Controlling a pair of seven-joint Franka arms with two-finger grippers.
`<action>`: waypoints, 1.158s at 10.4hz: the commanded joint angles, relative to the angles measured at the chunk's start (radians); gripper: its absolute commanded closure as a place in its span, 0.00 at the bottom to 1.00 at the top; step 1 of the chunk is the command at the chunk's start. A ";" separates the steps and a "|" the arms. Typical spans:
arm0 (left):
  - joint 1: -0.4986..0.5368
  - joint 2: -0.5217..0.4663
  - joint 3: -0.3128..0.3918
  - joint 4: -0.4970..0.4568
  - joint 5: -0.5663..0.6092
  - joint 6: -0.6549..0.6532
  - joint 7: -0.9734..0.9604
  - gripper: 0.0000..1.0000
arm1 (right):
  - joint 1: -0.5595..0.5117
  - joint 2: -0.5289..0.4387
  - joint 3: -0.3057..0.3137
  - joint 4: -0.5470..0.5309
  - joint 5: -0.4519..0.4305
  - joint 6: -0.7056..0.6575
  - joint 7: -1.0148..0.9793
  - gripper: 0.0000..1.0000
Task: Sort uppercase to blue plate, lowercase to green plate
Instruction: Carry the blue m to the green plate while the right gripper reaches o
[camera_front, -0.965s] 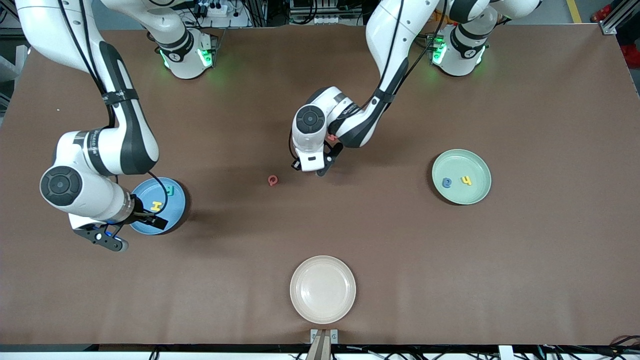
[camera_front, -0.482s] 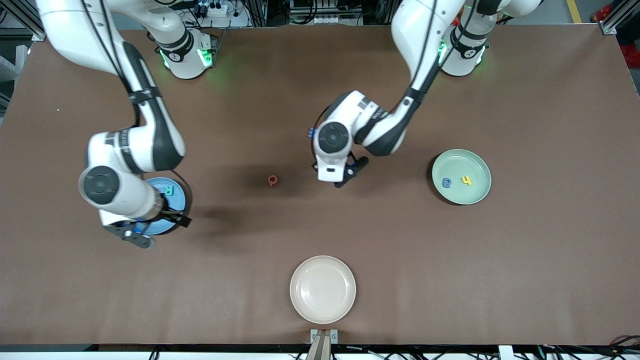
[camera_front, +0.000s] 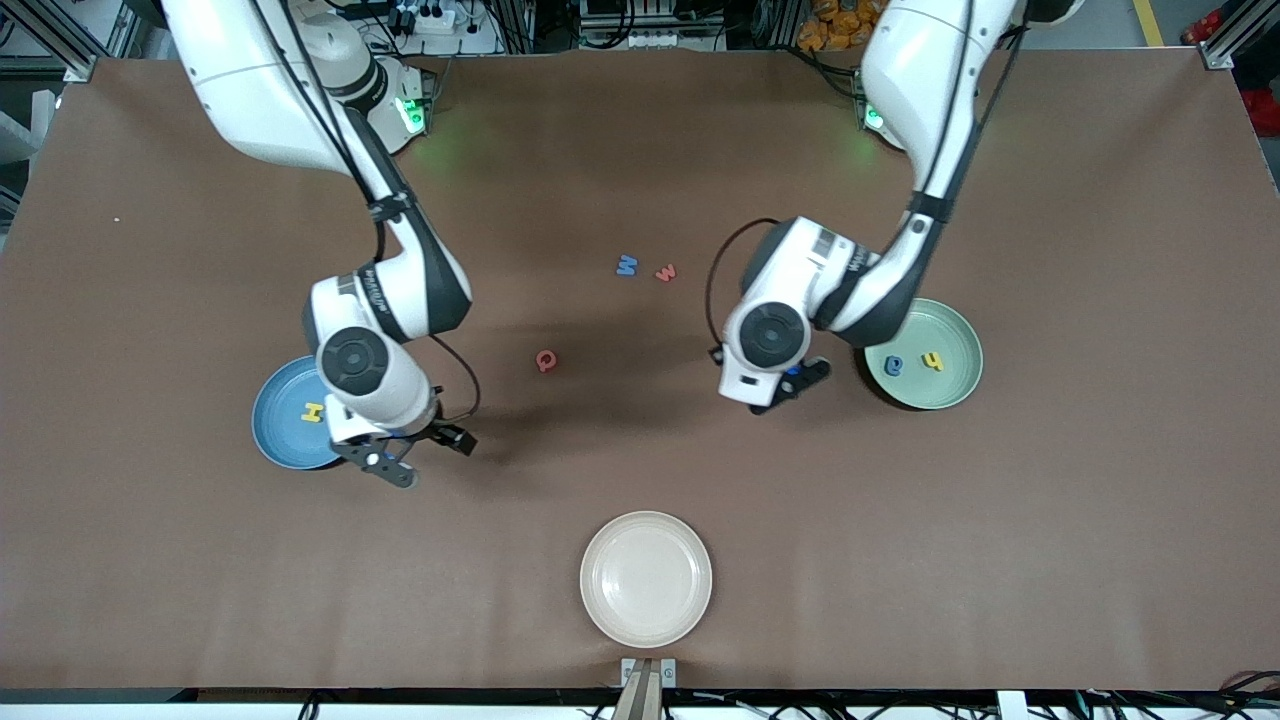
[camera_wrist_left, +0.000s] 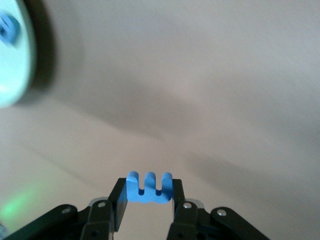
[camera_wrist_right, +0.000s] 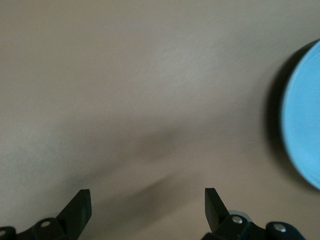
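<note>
In the left wrist view my left gripper (camera_wrist_left: 149, 187) is shut on a small blue lowercase m (camera_wrist_left: 149, 192). It hangs over bare table (camera_front: 790, 385) just beside the green plate (camera_front: 922, 353), which holds a blue lowercase letter (camera_front: 894, 365) and a yellow h (camera_front: 933, 361). My right gripper (camera_front: 420, 455) is open and empty over the table beside the blue plate (camera_front: 275, 420). That plate holds a yellow H (camera_front: 313, 411), and the arm covers part of it. On the table lie a red Q (camera_front: 546, 361), a larger blue W (camera_front: 627, 265) and a small red w (camera_front: 666, 272).
A cream-white plate (camera_front: 645, 578) sits near the table's front edge, nearer to the front camera than the loose letters. The green plate's rim (camera_wrist_left: 15, 75) shows in the left wrist view and the blue plate's rim (camera_wrist_right: 305, 135) in the right wrist view.
My left arm carried the blue m from the table's middle toward the green plate, uncovering the blue W and red w. My right arm swung off the blue plate toward the middle.
</note>
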 joint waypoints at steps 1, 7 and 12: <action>0.090 -0.038 -0.012 -0.062 0.078 -0.006 0.140 0.85 | 0.073 -0.020 -0.003 -0.059 0.015 0.039 0.012 0.00; 0.352 -0.067 -0.099 -0.129 0.239 -0.006 0.439 0.83 | 0.231 -0.020 -0.003 -0.189 0.021 0.166 0.175 0.00; 0.495 -0.110 -0.241 -0.324 0.288 0.029 0.452 0.81 | 0.270 -0.029 -0.003 -0.284 0.021 0.281 0.227 0.00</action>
